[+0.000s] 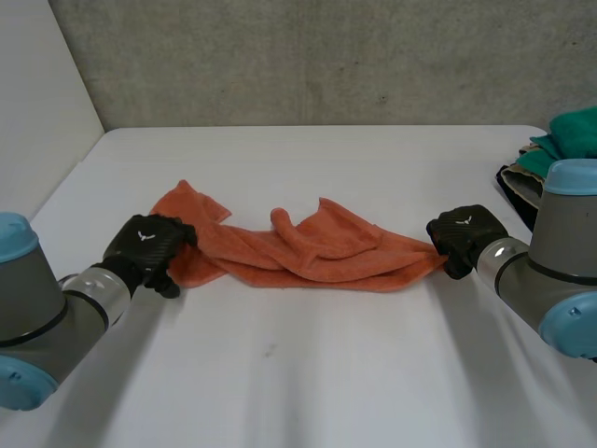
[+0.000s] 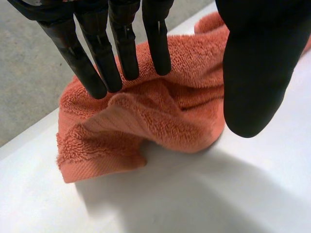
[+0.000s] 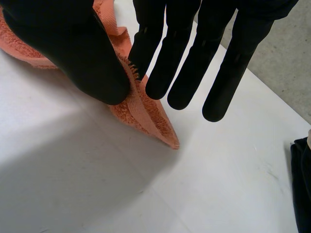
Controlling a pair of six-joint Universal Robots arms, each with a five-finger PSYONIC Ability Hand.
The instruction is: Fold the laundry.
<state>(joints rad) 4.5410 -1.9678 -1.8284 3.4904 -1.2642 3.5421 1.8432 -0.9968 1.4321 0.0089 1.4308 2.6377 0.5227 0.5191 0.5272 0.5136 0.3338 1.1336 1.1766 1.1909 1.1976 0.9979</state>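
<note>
White table (image 1: 308,373), soft light floppy orange towel (image 1: 317,252) bunched mid-table; left hand (image 1: 145,245) open, straight fingers on its left end, right hand (image 1: 464,233) pinches the right corner between thumb and finger; corners probably grip best.

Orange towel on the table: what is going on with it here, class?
The orange towel lies crumpled across the white table. The right hand pinches one end between thumb and finger. The left hand is at the other end, fingers straight over the cloth, thumb apart. No neat fold yet.
</note>
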